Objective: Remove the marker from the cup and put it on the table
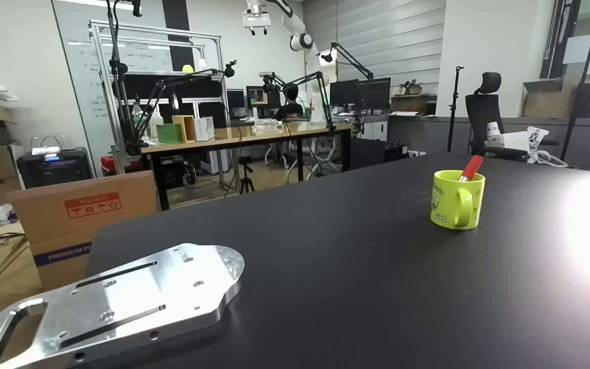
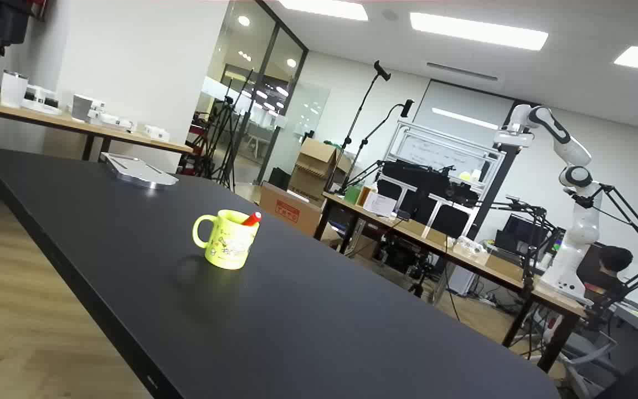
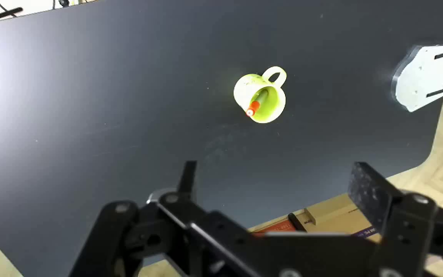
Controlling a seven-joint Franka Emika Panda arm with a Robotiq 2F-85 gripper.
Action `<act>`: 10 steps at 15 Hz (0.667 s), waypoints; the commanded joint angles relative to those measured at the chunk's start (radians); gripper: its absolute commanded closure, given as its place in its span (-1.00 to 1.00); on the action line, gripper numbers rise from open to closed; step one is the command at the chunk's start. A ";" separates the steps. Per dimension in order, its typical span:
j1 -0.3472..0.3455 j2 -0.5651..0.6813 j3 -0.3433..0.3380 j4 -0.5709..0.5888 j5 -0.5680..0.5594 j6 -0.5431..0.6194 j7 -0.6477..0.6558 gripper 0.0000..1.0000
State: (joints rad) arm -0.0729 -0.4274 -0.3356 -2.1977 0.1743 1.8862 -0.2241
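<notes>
The lime yellow-green cup (image 1: 443,205) stands upright on the black table (image 1: 325,287). Its handle shows in both exterior views. The red marker (image 1: 471,168) leans inside the cup, its red end sticking out above the rim; its lower part is hidden in the cup. The cup (image 2: 227,246) and marker (image 2: 252,219) also show in an exterior view. In the wrist view, the cup (image 3: 246,90) with the marker (image 3: 255,107) lies above and ahead of my gripper (image 3: 275,164). The gripper's fingers are wide apart with nothing between them. The gripper is out of both exterior views.
A flat silver metal plate (image 1: 172,292) lies near a table corner, on the handle side of the cup in the wrist view (image 3: 429,77). A cardboard box (image 1: 90,215) stands on the floor beside the table. A wooden workbench (image 2: 435,238) with a white arm is behind.
</notes>
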 commanded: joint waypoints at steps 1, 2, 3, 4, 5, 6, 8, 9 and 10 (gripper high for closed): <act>-0.031 0.006 0.025 0.003 0.013 -0.004 -0.011 -1.00; -0.031 0.006 0.025 0.003 0.013 -0.003 -0.011 -1.00; -0.031 0.006 0.025 0.003 0.013 -0.003 -0.011 -1.00; -0.031 0.006 0.025 0.003 0.013 -0.003 -0.011 -1.00; -0.031 0.006 0.025 0.003 0.013 -0.003 -0.011 -1.00; -0.031 0.006 0.025 0.003 0.013 -0.003 -0.011 -1.00; -0.031 0.006 0.025 0.003 0.013 -0.003 -0.011 -1.00; -0.031 0.006 0.025 0.003 0.013 -0.003 -0.011 -1.00; -0.027 0.023 0.027 0.001 0.031 0.030 -0.002 -1.00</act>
State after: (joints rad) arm -0.0757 -0.4272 -0.3330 -2.1982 0.1744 1.8878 -0.2246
